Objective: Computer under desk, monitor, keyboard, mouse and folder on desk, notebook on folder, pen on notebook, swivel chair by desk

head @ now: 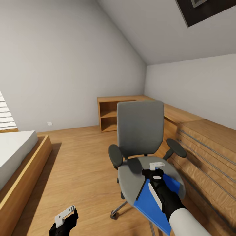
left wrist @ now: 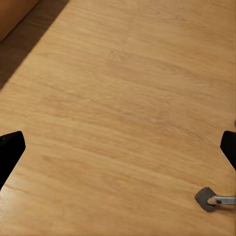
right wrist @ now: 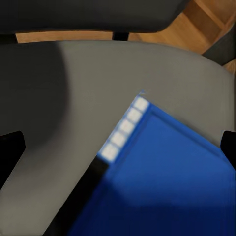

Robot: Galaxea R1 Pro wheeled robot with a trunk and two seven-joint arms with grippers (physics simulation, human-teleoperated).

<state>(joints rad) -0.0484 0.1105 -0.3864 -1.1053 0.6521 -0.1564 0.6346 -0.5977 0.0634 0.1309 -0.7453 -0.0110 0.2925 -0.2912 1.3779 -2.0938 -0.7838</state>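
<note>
Bright blue folder [head: 152, 203] lies flat on the grey swivel chair [head: 139, 131] seat.

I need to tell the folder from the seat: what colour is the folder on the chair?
Bright blue folder, clearest in the right wrist view, against the grey swivel chair seat.

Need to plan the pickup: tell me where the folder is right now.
In the head view the folder lies on the swivel chair seat, toward its front right edge, directly under the right claw; low wooden drawers stand just right of the chair.
</note>
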